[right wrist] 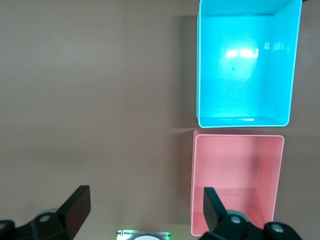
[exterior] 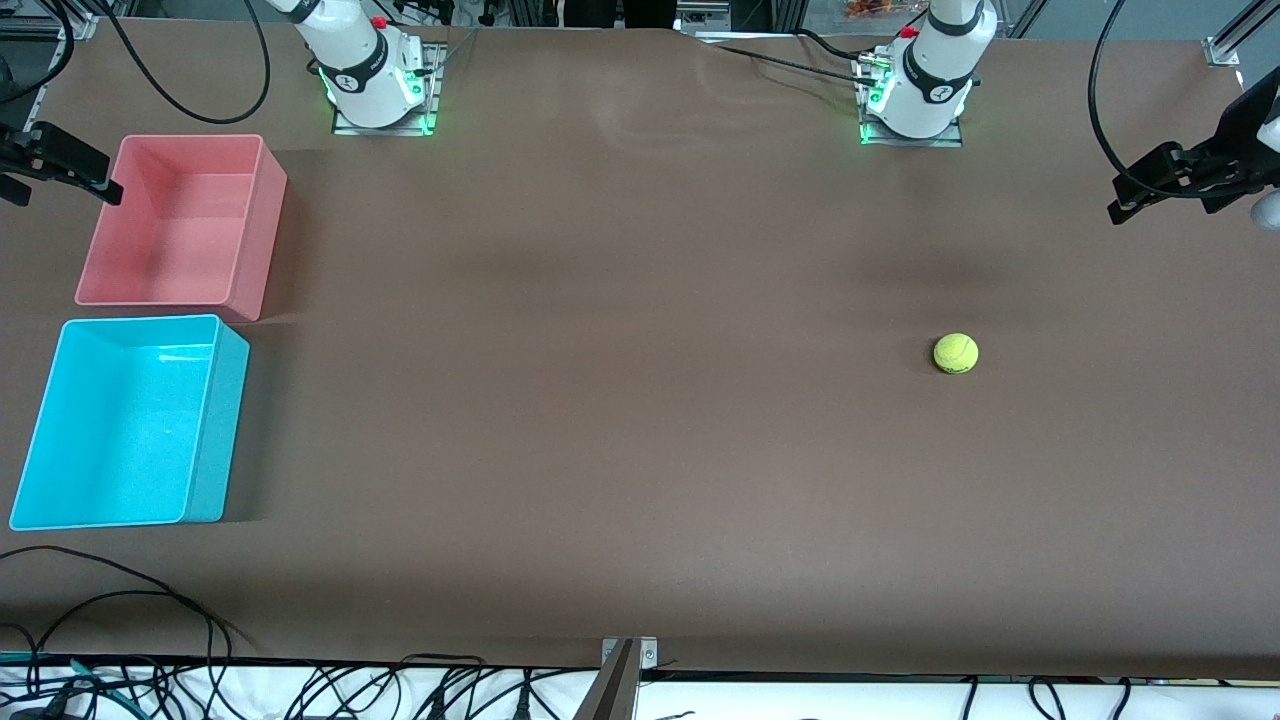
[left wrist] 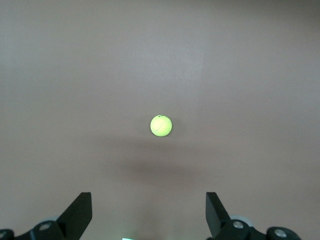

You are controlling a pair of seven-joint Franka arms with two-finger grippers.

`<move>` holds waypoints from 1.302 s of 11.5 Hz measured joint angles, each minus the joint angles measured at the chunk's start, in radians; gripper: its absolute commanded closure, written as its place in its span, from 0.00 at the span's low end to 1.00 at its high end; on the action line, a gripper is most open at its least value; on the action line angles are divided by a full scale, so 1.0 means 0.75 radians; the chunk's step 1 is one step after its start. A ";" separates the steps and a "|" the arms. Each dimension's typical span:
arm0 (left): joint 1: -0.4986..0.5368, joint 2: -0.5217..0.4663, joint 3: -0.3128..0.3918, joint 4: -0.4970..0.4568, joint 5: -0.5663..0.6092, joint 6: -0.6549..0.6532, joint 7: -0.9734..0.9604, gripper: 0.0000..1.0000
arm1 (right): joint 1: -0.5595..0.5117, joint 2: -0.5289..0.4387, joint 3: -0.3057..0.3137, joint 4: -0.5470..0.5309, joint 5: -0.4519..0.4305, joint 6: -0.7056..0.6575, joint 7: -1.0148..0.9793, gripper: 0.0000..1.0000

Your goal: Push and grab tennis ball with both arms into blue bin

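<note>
The tennis ball [exterior: 956, 353] lies on the brown table toward the left arm's end; in the left wrist view it [left wrist: 161, 125] sits alone on bare table. My left gripper [left wrist: 148, 197] hangs high over the table close to the ball, open and empty. The blue bin [exterior: 215, 430] stands empty at the right arm's end, nearer the front camera than the pink bin. My right gripper [right wrist: 146, 192] is high over the table beside the bins, open and empty, and its view shows the blue bin [right wrist: 243, 60]. The front view shows the right arm's base [exterior: 365, 65] and the left arm's base [exterior: 930, 70]; both hands are at the side edges of that view.
An empty pink bin [exterior: 180, 220] stands next to the blue bin, closer to the right arm's base; it also shows in the right wrist view [right wrist: 235, 180]. My black grippers reach in at both table ends [exterior: 60, 160] [exterior: 1190, 175]. Cables [exterior: 120, 610] lie along the table's near edge.
</note>
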 measured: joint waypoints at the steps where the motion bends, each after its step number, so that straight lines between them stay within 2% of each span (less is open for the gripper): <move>1: 0.000 0.000 0.000 0.000 0.000 0.000 0.000 0.00 | 0.000 0.000 0.002 0.000 0.000 0.000 0.000 0.00; 15: -0.004 0.000 -0.007 0.000 0.000 -0.002 0.000 0.00 | 0.000 -0.010 -0.003 0.000 0.026 -0.006 0.000 0.00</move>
